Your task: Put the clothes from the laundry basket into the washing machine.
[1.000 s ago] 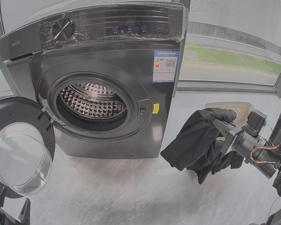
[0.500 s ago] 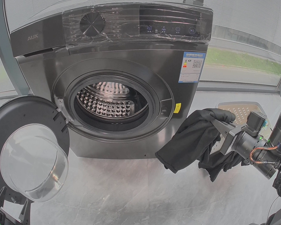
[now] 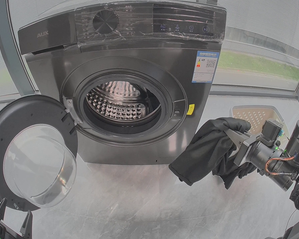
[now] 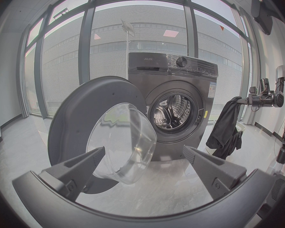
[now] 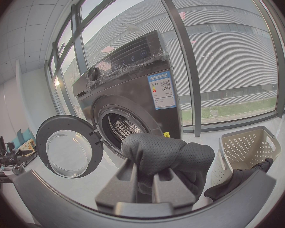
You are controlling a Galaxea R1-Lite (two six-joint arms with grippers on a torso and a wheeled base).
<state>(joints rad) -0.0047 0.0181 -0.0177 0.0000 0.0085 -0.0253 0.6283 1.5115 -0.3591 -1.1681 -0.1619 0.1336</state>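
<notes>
- Pale marbled floor (image 3: 139,196) runs up to tall windows (image 3: 255,34) behind the washing machine (image 3: 129,50).
- On an arm stretched forward at the robot's right, the right gripper (image 3: 233,134) has its fingers pressed together on a fold of a dark garment (image 3: 206,146).
- The garment hangs down from that pinch, near the machine's right front corner and reaching lower than the drum opening (image 3: 121,103).
- A beige perforated laundry basket (image 3: 255,115) stands on the floor just behind the hanging cloth, to the right of the machine.
- The machine's round door (image 3: 26,117) is swung wide to the left, on the far side of the opening from the garment.
- The left gripper (image 4: 143,149) sits low at the robot's left, fingers spread and holding nothing, near the door's lower edge.
</notes>
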